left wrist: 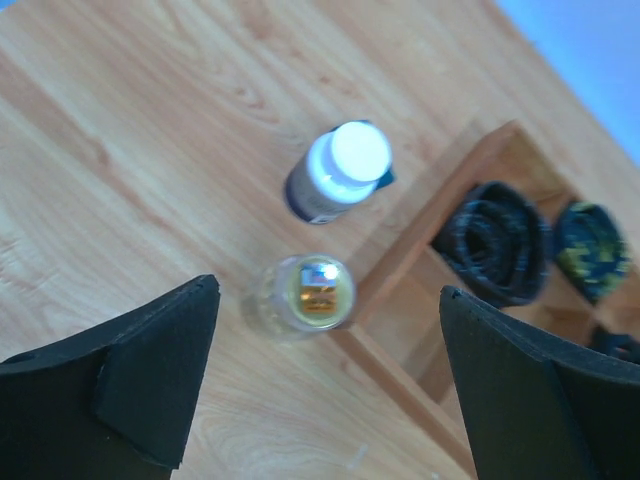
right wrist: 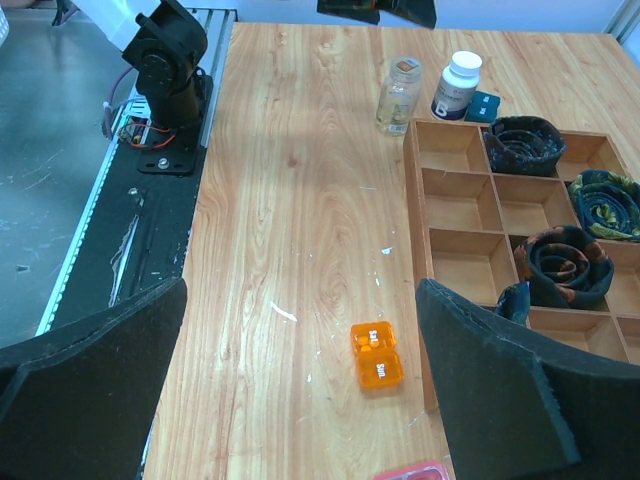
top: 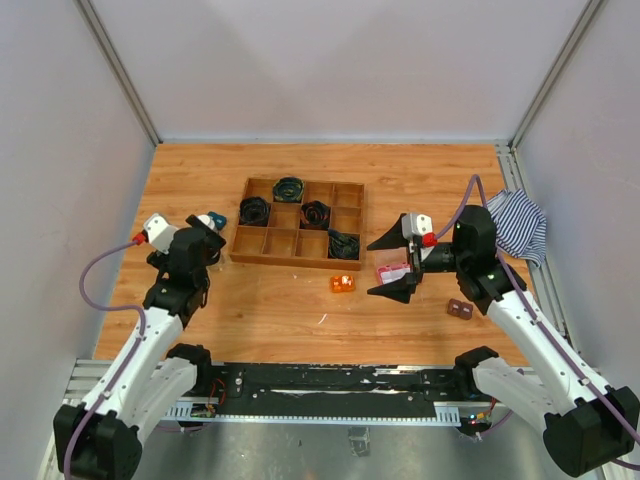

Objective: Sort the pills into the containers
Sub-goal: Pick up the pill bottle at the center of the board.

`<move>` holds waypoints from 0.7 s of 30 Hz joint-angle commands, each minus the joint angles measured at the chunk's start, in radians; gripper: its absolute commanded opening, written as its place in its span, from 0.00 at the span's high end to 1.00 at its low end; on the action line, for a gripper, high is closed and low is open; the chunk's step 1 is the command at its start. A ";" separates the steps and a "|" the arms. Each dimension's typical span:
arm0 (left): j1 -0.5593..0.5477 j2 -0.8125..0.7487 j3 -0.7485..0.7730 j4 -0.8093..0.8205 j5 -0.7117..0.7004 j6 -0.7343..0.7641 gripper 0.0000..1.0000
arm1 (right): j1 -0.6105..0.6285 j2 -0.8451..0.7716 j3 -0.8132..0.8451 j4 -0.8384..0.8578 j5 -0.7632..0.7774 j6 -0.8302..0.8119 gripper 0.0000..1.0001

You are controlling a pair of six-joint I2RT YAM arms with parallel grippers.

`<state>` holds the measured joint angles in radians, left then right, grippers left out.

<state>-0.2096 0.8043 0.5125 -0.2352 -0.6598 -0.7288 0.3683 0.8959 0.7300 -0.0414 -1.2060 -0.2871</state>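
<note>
Left hand open above the upright vial by the tray's corner

The left hand (left wrist: 328,296), spread wide and holding nothing, hangs at a slant over the clear vial (left wrist: 305,295). The vial stands upright on the surface (left wrist: 120,150), its long axis end-on to the wrist camera. The white-capped dark bottle (left wrist: 338,172) stands just beside it at 12 o'clock, the wooden tray (left wrist: 400,262) at 3 o'clock. The right hand (top: 371,268), also open, flanks the pink box (top: 393,272), well apart.

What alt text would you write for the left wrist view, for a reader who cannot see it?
A small clear vial stands on the wooden table between the wide-open fingers of the left gripper, touching neither. Beyond it stands a dark bottle with a white cap, and a wooden tray holding black coils sits to the right.
</note>
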 commanded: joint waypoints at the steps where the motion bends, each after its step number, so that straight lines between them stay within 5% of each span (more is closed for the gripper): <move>1: 0.006 -0.093 0.051 -0.008 0.114 0.016 0.01 | -0.017 -0.002 -0.001 0.018 0.003 0.004 0.01; 5: 0.006 -0.155 0.032 0.071 0.343 0.080 0.01 | -0.022 -0.004 -0.001 0.015 0.002 -0.001 0.02; 9: 0.006 -0.239 -0.069 0.329 0.815 0.185 0.01 | -0.032 -0.006 0.000 0.013 -0.002 -0.001 0.01; 12: 0.000 -0.279 -0.144 0.564 1.108 0.125 0.01 | -0.039 -0.006 0.001 0.013 -0.004 -0.004 0.01; 21: -0.403 -0.275 -0.130 0.634 0.977 0.295 0.01 | -0.066 -0.011 0.023 -0.048 -0.008 -0.062 0.01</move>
<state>-0.4801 0.5156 0.3756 0.2775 0.3241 -0.5343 0.3298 0.8955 0.7300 -0.0525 -1.2037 -0.3008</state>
